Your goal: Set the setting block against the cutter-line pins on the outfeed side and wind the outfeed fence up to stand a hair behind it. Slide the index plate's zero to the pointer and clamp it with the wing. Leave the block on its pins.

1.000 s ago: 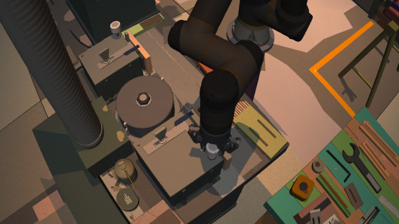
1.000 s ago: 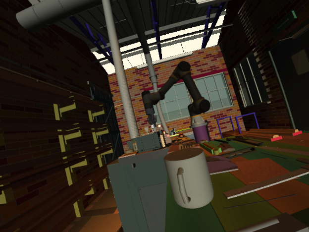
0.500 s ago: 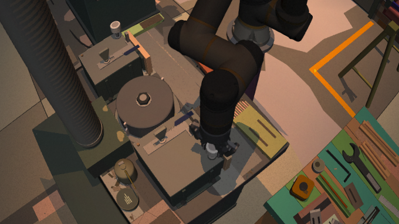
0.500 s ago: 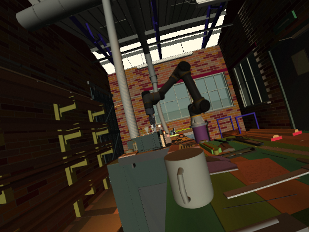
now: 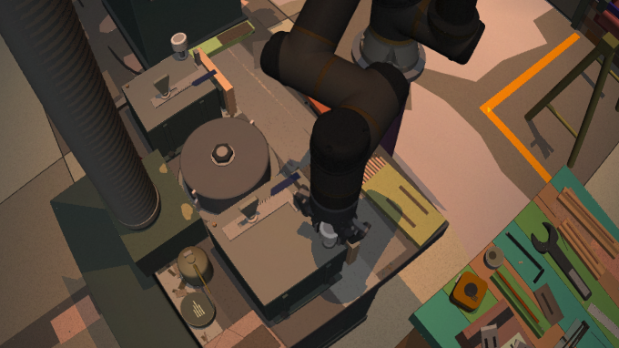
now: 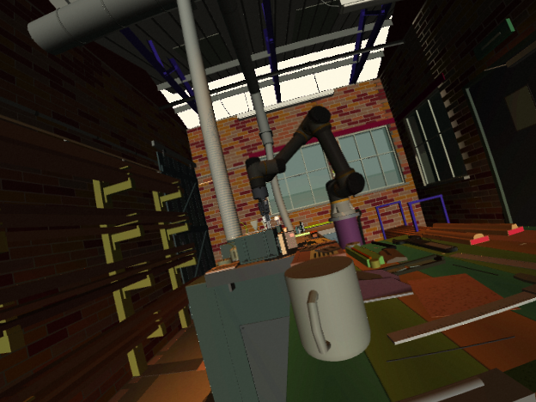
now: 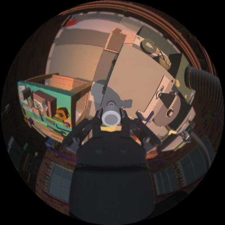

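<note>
The near fence's grey knurled winding knob (image 5: pixel 328 235) (image 7: pixel 110 117) stands at the right edge of the near fence housing (image 5: pixel 277 255). A tan fence face (image 5: pixel 352 252) hangs just right of the knob. On the housing top lie an index plate (image 5: pixel 255 214) and its wing (image 5: pixel 249 210). A dark blue pointer (image 5: pixel 285 183) sits beside the round cutter head (image 5: pixel 224 161). The arm hides the setting block and the pins. A second fence housing (image 5: pixel 175 107) with its own knob (image 5: pixel 179 44) stands beyond the cutter. My gripper (image 5: pixel 334 237) (image 7: pixel 111 118) comes down from above and is closed around the near knob.
A white mug (image 6: pixel 327 308) stands close to the second side camera. A ribbed dust hose (image 5: pixel 77 104) rises left of the cutter. A yellow pad (image 5: pixel 403 205) lies right of the arm. A green tool board (image 5: pixel 537 273) with a spanner (image 5: pixel 560 257) and tape measure (image 5: pixel 469 291) lies far right.
</note>
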